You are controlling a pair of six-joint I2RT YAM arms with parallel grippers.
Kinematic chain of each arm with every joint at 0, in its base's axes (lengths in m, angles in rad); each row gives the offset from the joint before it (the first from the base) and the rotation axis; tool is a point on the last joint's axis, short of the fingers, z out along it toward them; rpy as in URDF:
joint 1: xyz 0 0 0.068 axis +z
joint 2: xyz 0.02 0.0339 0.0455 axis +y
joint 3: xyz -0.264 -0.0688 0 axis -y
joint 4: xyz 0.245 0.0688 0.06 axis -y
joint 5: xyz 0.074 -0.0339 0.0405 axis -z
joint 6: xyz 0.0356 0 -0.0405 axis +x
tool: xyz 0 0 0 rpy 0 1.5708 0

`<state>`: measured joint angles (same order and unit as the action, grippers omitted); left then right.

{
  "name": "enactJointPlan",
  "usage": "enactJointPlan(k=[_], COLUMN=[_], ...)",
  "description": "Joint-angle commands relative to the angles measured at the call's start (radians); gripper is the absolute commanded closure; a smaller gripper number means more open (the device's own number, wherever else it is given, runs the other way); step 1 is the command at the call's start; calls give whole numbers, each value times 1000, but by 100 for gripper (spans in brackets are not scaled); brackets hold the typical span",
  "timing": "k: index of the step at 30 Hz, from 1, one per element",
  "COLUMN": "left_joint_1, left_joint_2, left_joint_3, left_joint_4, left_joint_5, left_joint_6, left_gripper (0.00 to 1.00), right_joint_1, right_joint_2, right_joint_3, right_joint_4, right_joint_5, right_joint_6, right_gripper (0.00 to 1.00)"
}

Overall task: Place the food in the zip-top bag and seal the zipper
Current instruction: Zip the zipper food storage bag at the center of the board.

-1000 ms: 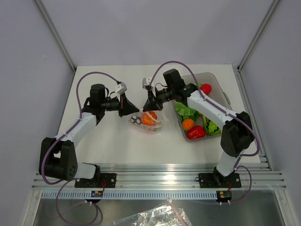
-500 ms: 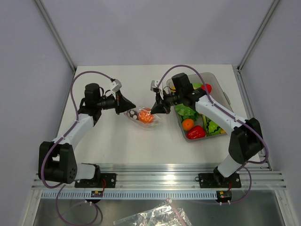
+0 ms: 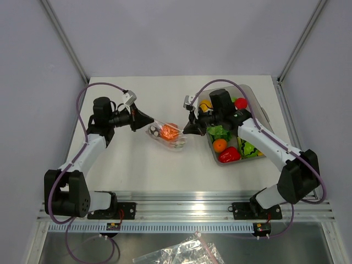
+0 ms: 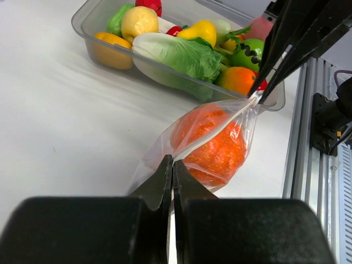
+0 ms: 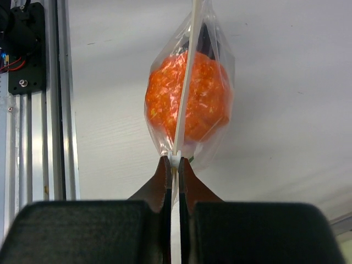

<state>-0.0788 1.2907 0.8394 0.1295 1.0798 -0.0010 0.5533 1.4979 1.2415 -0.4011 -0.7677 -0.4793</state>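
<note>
The clear zip-top bag (image 3: 166, 135) hangs stretched between my two grippers above the table. It holds food: a bumpy orange piece (image 4: 212, 140) (image 5: 187, 102), and in the top view a small darker piece (image 3: 155, 131) beside it. The whitish zipper (image 5: 187, 82) (image 4: 220, 122) runs taut from one gripper to the other. My left gripper (image 4: 172, 159) (image 3: 151, 122) is shut on the bag's left corner at the zipper's end. At the opposite end, my right gripper (image 5: 172, 160) (image 3: 187, 131) is shut on the zipper's small white tab.
A clear tray (image 3: 250, 88) (image 4: 82, 22) stands to the right of the bag. In it lie a green lettuce (image 4: 176, 55), a red pepper (image 3: 229, 155), an orange ball (image 3: 220, 145) and several other toy foods. An aluminium rail (image 3: 187, 206) runs along the near edge.
The grippers have drawn apart, the left one leftward and the right one rightward toward the tray. The bag between them has been pulled out longer and flatter.
</note>
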Motion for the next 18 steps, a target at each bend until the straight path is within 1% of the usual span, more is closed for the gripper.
enactJointPlan(k=[1,9,18], left_joint_1=[45,63,67], left_joint_2=[-33,-30,-33], left_joint_3=[6,4,6], left_joint_4=[78,88,78], left_joint_5=[-84,-93,-107], left_joint_6=[10,6,6], left_gripper=[100,100,100], right_joint_1=[-26,-39,-47], right_joint_2=[-79,-156,-179], right_joint_3=[-46,-125,-145], right_joint_4=[-50,-30,-22], right_joint_5=[44,76,94], right_joint_6=[28,53,61], right_gripper=[100,100,100])
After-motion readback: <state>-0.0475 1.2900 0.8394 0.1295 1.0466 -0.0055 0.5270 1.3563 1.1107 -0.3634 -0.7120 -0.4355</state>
